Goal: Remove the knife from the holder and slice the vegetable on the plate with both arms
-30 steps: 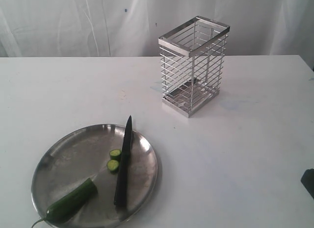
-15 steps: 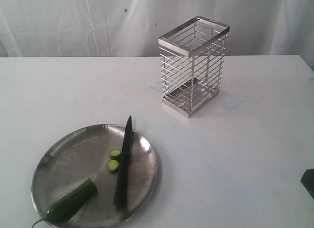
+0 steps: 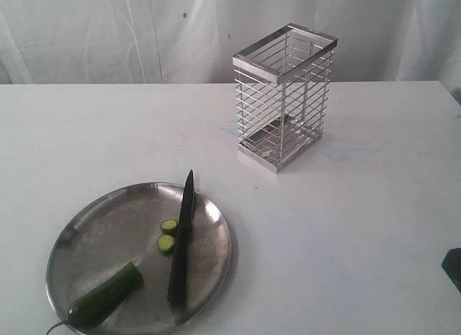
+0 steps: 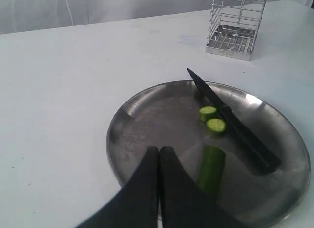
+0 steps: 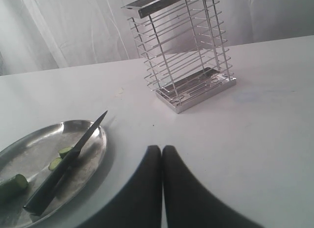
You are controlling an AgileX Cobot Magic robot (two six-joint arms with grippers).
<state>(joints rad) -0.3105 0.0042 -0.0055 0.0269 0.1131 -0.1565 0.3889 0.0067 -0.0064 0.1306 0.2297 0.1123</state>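
The steel plate (image 3: 94, 234) lies at the front left of the table. On it rests the black knife (image 3: 182, 241), tip pointing toward the holder. Left of the blade sit two small round slices (image 3: 168, 234), and the green vegetable (image 3: 108, 299) lies at the plate's near rim. The wire holder (image 3: 284, 94) stands empty behind. My left gripper (image 4: 160, 149) is shut with nothing in it, above the plate's edge beside the vegetable (image 4: 212, 169). My right gripper (image 5: 162, 149) is shut and empty over bare table, apart from the plate (image 5: 93, 154) and knife (image 5: 64, 166).
White cloth hangs behind the white table (image 3: 360, 220). A dark part of the right arm (image 3: 454, 266) shows at the exterior view's right edge. Bare tabletop lies between the plate and the holder (image 5: 184, 51).
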